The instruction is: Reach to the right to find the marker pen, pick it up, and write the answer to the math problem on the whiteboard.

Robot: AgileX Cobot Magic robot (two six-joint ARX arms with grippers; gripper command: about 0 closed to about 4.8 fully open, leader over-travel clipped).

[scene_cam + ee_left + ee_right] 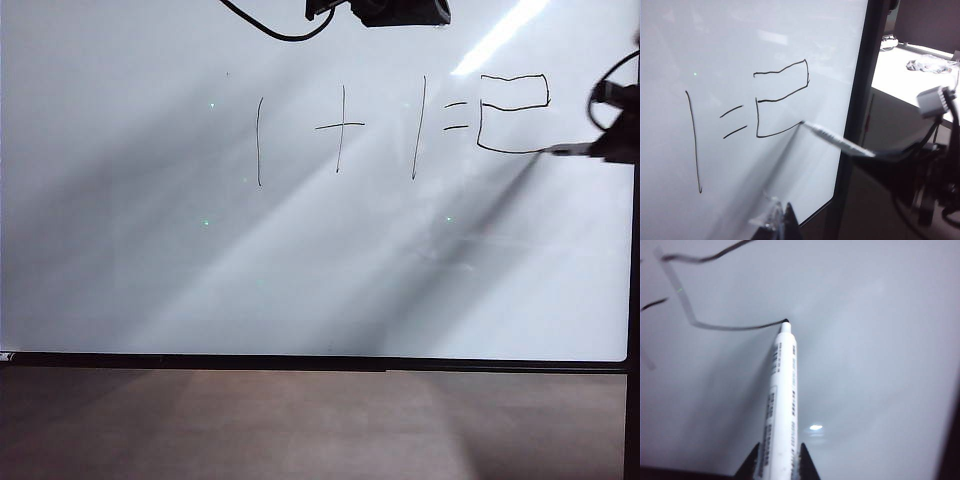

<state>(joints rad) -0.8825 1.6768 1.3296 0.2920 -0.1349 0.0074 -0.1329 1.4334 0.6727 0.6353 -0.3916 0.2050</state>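
The whiteboard (300,280) fills the exterior view and bears "1 + 1 =" in thin black handwriting. After the equals sign stands the answer (515,107), a boxy 2. My right gripper (612,150) reaches in from the right edge, shut on the marker pen (570,149). In the right wrist view the marker pen (782,405) sticks out between the jaws of the right gripper (780,462). Its dark tip rests on the whiteboard (865,340) at the end of the 2's bottom stroke (735,328). In the left wrist view, my left gripper (782,220) hovers close to the whiteboard (740,40), shut and holding nothing, below the answer (782,97) and marker pen (837,141).
The board's black frame (300,362) runs along its lower edge, with a brown surface (300,425) in front. A dark device with a black cable (395,10) hangs at the top. A cable loop (598,95) curls by the right arm. A pale table (910,80) lies past the board's edge.
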